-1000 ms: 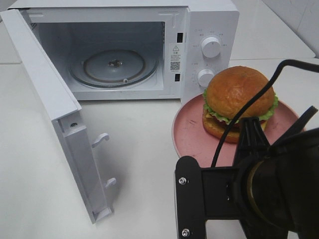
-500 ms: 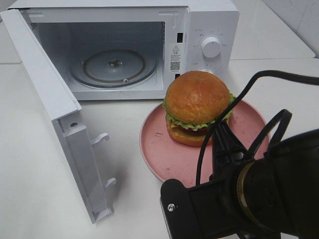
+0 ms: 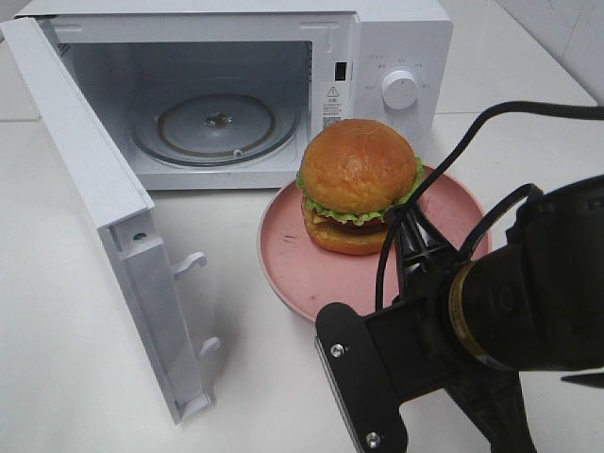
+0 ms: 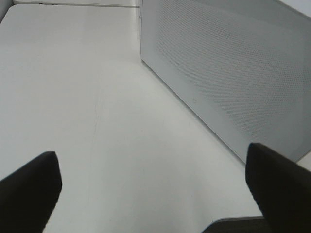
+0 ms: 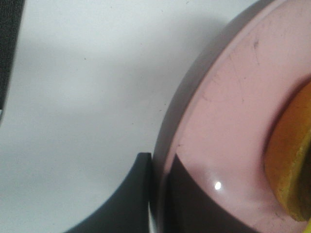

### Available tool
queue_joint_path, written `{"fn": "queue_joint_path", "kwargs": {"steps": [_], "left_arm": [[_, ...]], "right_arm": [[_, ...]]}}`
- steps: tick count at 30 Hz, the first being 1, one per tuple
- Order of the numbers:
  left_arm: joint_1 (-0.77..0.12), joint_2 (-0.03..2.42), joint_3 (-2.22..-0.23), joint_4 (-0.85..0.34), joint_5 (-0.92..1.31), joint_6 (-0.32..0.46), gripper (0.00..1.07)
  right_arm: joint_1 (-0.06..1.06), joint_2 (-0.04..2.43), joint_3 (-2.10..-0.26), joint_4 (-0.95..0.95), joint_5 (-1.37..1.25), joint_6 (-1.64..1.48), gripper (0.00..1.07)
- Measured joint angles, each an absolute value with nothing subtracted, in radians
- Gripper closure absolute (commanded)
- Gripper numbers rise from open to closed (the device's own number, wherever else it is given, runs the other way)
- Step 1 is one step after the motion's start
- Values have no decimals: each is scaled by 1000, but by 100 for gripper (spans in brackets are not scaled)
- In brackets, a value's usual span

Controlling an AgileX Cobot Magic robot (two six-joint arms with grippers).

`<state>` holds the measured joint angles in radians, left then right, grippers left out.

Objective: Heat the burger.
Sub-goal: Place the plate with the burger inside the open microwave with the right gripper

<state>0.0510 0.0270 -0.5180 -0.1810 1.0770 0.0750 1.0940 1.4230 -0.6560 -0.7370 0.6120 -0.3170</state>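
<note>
White surface (image 3: 57, 330), microwave (image 3: 415, 38) door open | right pincer (image 5: 158, 194) clamped on pink plate (image 3: 293, 255) rim | burger (image 3: 357, 179) on plate has shifted toward 9 o'clock, now at 4 o'clock of turntable (image 3: 215, 127) | left pincer (image 4: 153, 182) wide, empty | insertion likely next

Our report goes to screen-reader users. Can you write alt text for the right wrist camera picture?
Close-up: the right gripper is shut on the rim of a pink plate. An edge of the burger, its golden bun, sits on the plate, and the white table lies beyond the rim.
</note>
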Motion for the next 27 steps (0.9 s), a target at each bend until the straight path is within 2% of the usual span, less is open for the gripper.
{"fn": "queue_joint_path", "kwargs": {"steps": [4, 6, 9, 11, 14, 16, 19, 27], "left_arm": [[51, 27, -518, -181, 1077, 75, 9], [51, 27, -518, -181, 1077, 75, 9], [51, 27, -518, -181, 1077, 75, 9], [51, 27, -518, -181, 1077, 75, 9], [51, 27, -518, -181, 1077, 75, 9], [51, 27, -518, -181, 1077, 75, 9], [51, 27, -518, -181, 1077, 75, 9], [51, 27, -518, -181, 1077, 75, 9]], "right_arm": [[1043, 1423, -655, -732, 548, -402, 107], [976, 1423, -655, -667, 459, -551, 107], [959, 1423, -655, -640, 440, -600, 107], [895, 1423, -654, -543, 402, -781, 107], [878, 1423, -653, -517, 396, -827, 107], [813, 1423, -653, -403, 381, -1009, 107], [799, 1423, -653, -377, 380, -1049, 107], [673, 1424, -696, -136, 379, -1421, 107]]}}
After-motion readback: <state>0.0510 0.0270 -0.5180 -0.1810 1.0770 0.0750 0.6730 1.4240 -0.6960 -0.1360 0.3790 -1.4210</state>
